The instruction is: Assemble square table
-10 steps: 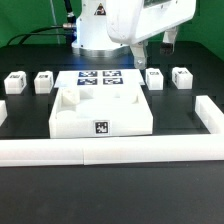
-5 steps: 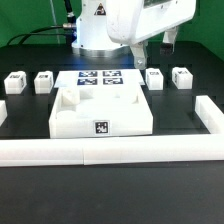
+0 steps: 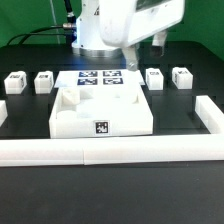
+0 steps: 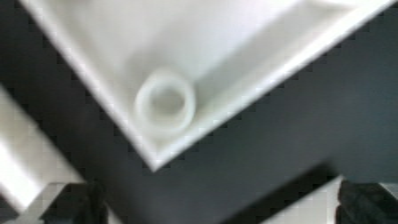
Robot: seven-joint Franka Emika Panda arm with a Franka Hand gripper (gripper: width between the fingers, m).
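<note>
The square tabletop (image 3: pixel 100 112), a white slab with a raised rim and a tag on its front face, lies in the middle of the table. Two leg blocks (image 3: pixel 15 82) (image 3: pixel 44 80) stand on the exterior view's left and two more (image 3: pixel 155 78) (image 3: pixel 182 76) on its right. My gripper (image 3: pixel 147 52) hangs above the tabletop's front right corner, clear of everything. In the wrist view a corner of the tabletop (image 4: pixel 214 50) with a round socket (image 4: pixel 164 100) lies below my gripper (image 4: pixel 210 205). The dark fingertips (image 4: pixel 54 205) stand wide apart with nothing between them.
The marker board (image 3: pixel 100 78) lies flat behind the tabletop. A long low white border wall (image 3: pixel 110 151) runs along the front, with side pieces on the left (image 3: pixel 3 108) and right (image 3: pixel 210 115). The arm's base (image 3: pixel 95 35) stands at the back.
The arm and gripper have shifted a little toward the exterior view's left. The tabletop and leg blocks have not moved.
</note>
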